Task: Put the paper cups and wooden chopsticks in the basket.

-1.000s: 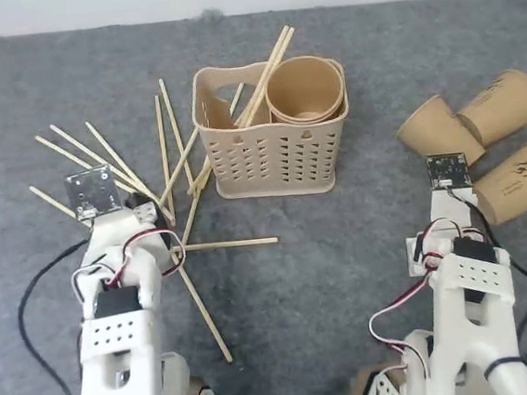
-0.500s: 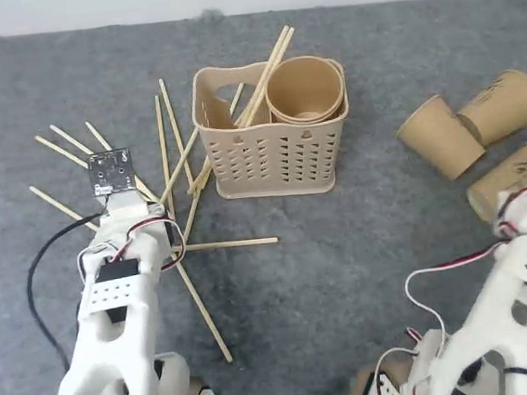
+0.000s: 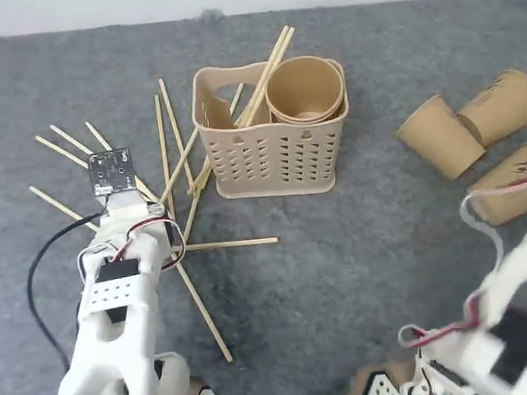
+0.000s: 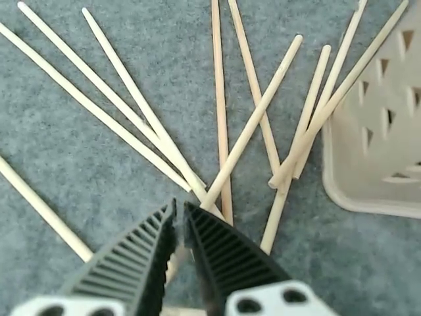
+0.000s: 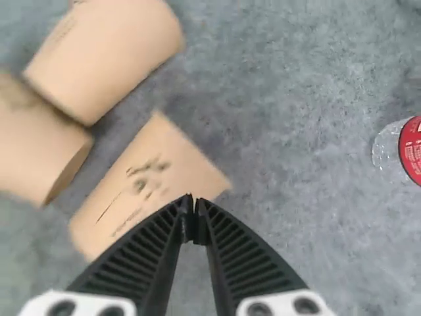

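Observation:
A beige slotted basket (image 3: 273, 154) stands mid-table with nested paper cups (image 3: 305, 89) and a few chopsticks (image 3: 265, 71) in it. Loose wooden chopsticks (image 3: 161, 147) lie fanned out to its left. My left arm (image 3: 118, 286) stands over them; my left gripper (image 4: 179, 209) is shut with nothing in it, just above crossed chopsticks (image 4: 253, 125) beside the basket's corner (image 4: 375, 151). Three paper cups lie on their sides at the right (image 3: 440, 136) (image 3: 502, 104) (image 3: 515, 194). My right gripper (image 5: 191, 203) is shut and empty, over the nearest cup (image 5: 141, 187).
Grey carpet covers the table. My right arm (image 3: 526, 303) fills the lower right corner of the high view. A red-labelled round object (image 5: 408, 148) lies on the carpet beyond the cups. Open carpet lies in front of the basket.
The right arm swung right and back to the table's lower right corner, uncovering the nearest cup. The left arm dipped and turned slightly over the chopsticks, then stayed still.

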Action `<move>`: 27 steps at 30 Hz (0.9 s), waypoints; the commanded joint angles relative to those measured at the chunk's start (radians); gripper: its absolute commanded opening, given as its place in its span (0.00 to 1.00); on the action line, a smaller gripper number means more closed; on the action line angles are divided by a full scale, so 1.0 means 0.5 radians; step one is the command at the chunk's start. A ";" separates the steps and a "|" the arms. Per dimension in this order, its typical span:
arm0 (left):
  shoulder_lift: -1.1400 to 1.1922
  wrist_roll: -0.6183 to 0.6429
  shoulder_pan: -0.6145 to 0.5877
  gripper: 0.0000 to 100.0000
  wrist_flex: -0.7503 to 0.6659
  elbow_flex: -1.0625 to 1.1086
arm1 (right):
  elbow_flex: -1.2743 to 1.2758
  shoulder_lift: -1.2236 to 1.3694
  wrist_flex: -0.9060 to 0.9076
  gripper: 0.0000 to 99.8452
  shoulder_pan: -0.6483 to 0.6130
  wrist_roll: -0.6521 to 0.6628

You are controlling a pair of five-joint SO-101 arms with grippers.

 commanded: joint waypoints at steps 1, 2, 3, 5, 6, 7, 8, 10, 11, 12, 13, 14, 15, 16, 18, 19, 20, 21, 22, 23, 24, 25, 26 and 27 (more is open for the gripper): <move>-0.006 -0.021 -0.012 0.01 -0.043 -0.084 | -0.387 0.391 -0.069 0.01 0.054 -0.043; -0.006 -0.021 -0.012 0.01 -0.043 -0.084 | -0.479 0.511 -0.072 0.01 0.066 -0.049; -0.006 -0.021 -0.012 0.01 -0.043 -0.084 | -0.565 0.618 -0.072 0.01 0.075 -0.077; -0.006 -0.025 -0.009 0.01 -0.046 -0.084 | -0.706 0.827 -0.057 0.01 0.106 -0.178; -0.006 -0.025 -0.006 0.01 -0.046 -0.084 | -0.773 0.919 -0.017 0.01 0.112 -0.215; -0.003 -0.025 0.000 0.01 -0.049 -0.084 | -0.844 1.008 0.041 0.01 0.109 -0.242; -0.003 -0.025 0.000 0.01 -0.049 -0.084 | -0.908 1.085 0.109 0.01 0.103 -0.252; -0.003 -0.025 0.000 0.01 -0.049 -0.084 | -1.046 1.201 0.253 0.01 0.081 -0.261; -0.003 -0.025 0.000 0.01 -0.049 -0.084 | -1.117 1.244 0.327 0.01 0.072 -0.267; -0.003 -0.025 0.000 0.01 -0.049 -0.084 | -1.178 1.275 0.394 0.01 0.069 -0.270; -0.003 -0.025 0.003 0.01 -0.049 -0.084 | -1.227 1.297 0.453 0.01 0.057 -0.270; -0.003 -0.025 0.003 0.01 -0.049 -0.084 | -1.270 1.306 0.523 0.01 0.041 -0.270; -0.003 -0.025 0.003 0.01 -0.049 -0.084 | -1.304 1.306 0.594 0.01 0.026 -0.270; -0.003 -0.025 0.003 0.01 -0.049 -0.084 | -1.335 1.303 0.664 0.01 0.008 -0.270; -0.003 -0.025 0.003 0.01 -0.049 -0.084 | -1.399 1.297 0.809 0.01 -0.041 -0.273; -0.003 -0.025 0.003 0.01 -0.049 -0.084 | -1.424 1.287 0.870 0.01 -0.072 -0.276; -0.003 -0.025 0.003 0.01 -0.049 -0.084 | -1.430 1.278 0.919 0.01 -0.103 -0.288; -0.003 -0.025 0.003 0.01 -0.049 -0.084 | -1.433 1.272 0.956 0.01 -0.130 -0.319; -0.003 -0.025 0.003 0.01 -0.049 -0.084 | -1.433 1.263 0.993 0.01 -0.161 -0.353; -0.003 -0.025 0.003 0.01 -0.049 -0.084 | -1.433 1.257 1.020 0.01 -0.189 -0.374; -0.003 -0.025 0.003 0.01 -0.049 -0.084 | -1.433 1.247 1.060 0.01 -0.219 -0.387; -0.003 -0.025 0.003 0.01 -0.049 -0.084 | -1.433 1.229 1.106 0.01 -0.250 -0.399; -0.003 -0.025 0.003 0.01 -0.049 -0.084 | -1.433 1.204 1.162 0.01 -0.284 -0.399; -0.003 -0.025 0.003 0.01 -0.049 -0.084 | -1.433 1.177 1.229 0.01 -0.321 -0.399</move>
